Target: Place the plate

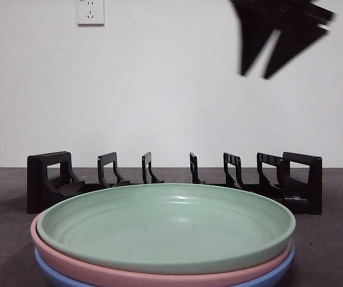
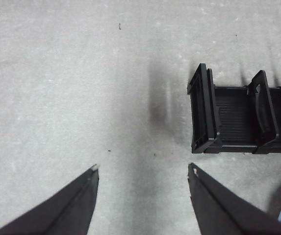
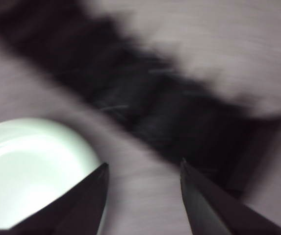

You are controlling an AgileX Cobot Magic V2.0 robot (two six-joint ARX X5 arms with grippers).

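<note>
I have the right gripper (image 1: 266,72) high above the rack (image 1: 174,179), jaws parted and empty. The green plate (image 1: 166,224) tops the stack in front. Next I judge: stay high, move off right, close empty.

Glossy green plate (image 1: 166,227), matt black rack (image 1: 174,182)

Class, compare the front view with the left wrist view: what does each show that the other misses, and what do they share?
Front view only: wall sockets and a blurred open claw overhead. Left wrist view only: the left claw, open above bare grey tabletop. Both: the black slotted plate rack and the plate stack, just its edge in the left wrist view.
</note>
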